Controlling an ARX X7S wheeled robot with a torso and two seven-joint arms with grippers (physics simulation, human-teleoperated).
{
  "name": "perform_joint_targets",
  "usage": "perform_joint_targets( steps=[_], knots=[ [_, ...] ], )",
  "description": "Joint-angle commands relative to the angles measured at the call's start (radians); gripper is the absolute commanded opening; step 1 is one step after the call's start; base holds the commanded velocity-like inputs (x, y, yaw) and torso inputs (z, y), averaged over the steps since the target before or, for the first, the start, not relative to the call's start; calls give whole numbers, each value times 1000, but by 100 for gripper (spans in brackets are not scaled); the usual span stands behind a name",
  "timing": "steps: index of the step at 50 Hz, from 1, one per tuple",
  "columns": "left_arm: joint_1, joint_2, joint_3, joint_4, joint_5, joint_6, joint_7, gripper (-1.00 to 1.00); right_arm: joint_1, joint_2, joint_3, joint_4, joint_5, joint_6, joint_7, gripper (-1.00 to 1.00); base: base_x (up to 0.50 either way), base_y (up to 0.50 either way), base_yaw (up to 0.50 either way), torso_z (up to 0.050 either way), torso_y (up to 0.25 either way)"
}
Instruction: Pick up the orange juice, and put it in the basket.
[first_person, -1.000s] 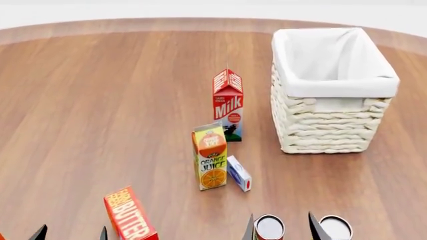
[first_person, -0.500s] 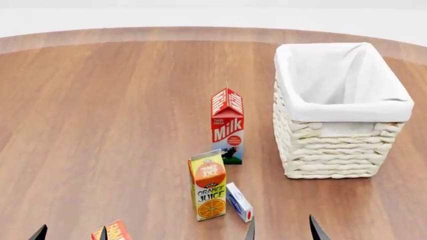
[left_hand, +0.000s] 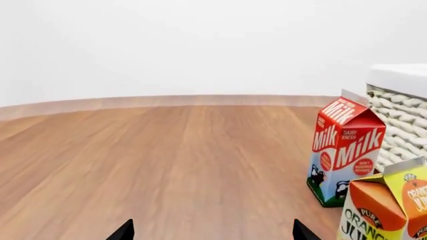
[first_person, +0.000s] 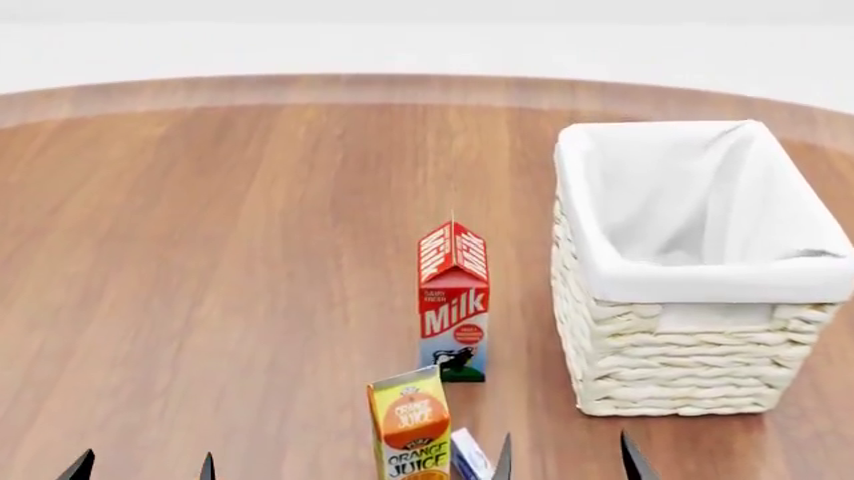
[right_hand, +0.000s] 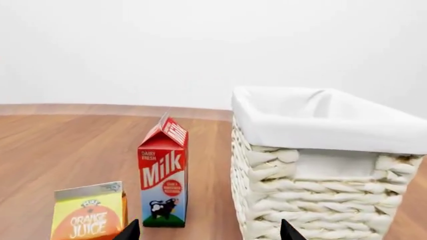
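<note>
The orange juice (first_person: 410, 425) is a yellow-green carton with an orange top, upright at the bottom edge of the head view. It also shows in the left wrist view (left_hand: 390, 205) and the right wrist view (right_hand: 90, 215). The basket (first_person: 694, 375) is a cream wicker box with a white liner, at the right; it shows in the right wrist view (right_hand: 320, 195) and the left wrist view (left_hand: 400, 120). My left gripper (first_person: 143, 468) is open and empty, left of the juice. My right gripper (first_person: 563, 462) is open and empty, just right of the juice.
A red-and-white Milk carton (first_person: 454, 300) stands upright behind the juice and left of the basket. A small blue-and-white box (first_person: 467, 455) lies beside the juice on its right. The round wooden table (first_person: 200, 250) stretches far to the left and back.
I have moved forward: everything slid down the frame. The red butter box and the two cans have gone out of view at the bottom. The objects themselves have not moved.
</note>
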Motion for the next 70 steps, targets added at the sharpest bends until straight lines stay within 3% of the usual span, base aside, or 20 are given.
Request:
perform_joint_targets(
  steps=[1, 37, 49, 70],
  knots=[
    [-1, -6, 8, 0, -6, 2, -7, 100, -4, 7, -2, 1, 11, -8, 5, 100, 242, 0, 0, 0, 0],
    [-5, -23, 29, -2, -23, 7, -27, 100, -11, 24, -41, 3, 10, -35, 18, 100, 238, 0, 0, 0, 0],
    [-6, -29, 36, -3, -29, 8, -34, 100, -105, 49, -75, -144, 3, 3, 34, 100, 0, 0, 0, 0, 1],
    [-8, -37, 46, -4, -37, 11, -44, 100, -278, 93, -132, -270, -24, -107, 42, 100, 0, 0, 0, 0, 0]
  ],
)
